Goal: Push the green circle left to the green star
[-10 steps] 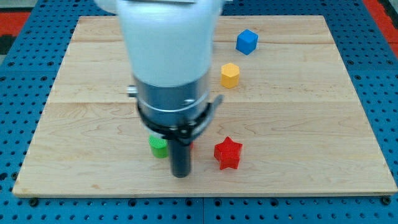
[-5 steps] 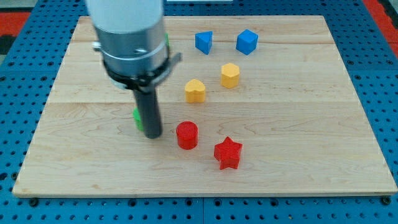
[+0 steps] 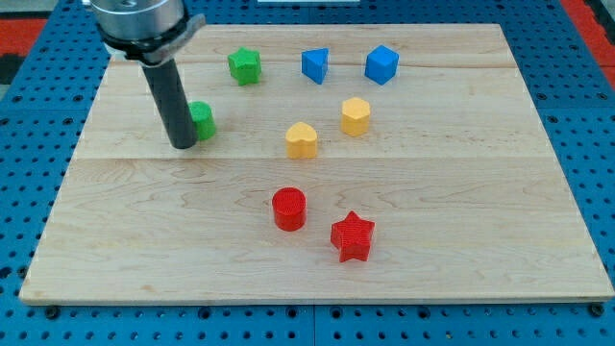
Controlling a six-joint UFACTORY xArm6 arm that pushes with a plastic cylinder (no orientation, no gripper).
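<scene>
The green circle (image 3: 202, 120) sits on the wooden board's upper left part. My tip (image 3: 182, 144) stands just left of it and slightly below, touching or nearly touching its left side. The rod hides part of the circle. The green star (image 3: 245, 65) lies up and to the right of the circle, near the board's top edge, about a block's width apart from it.
Two blue blocks (image 3: 315, 64) (image 3: 381, 64) lie right of the green star. Two yellow blocks (image 3: 302, 139) (image 3: 356, 115) sit mid-board. A red circle (image 3: 288, 209) and a red star (image 3: 352, 236) lie lower down. The board (image 3: 480, 192) rests on a blue pegboard.
My tip has moved up and to the left across the board. The green circle has moved with it, from the lower middle to the upper left, closer to the green star.
</scene>
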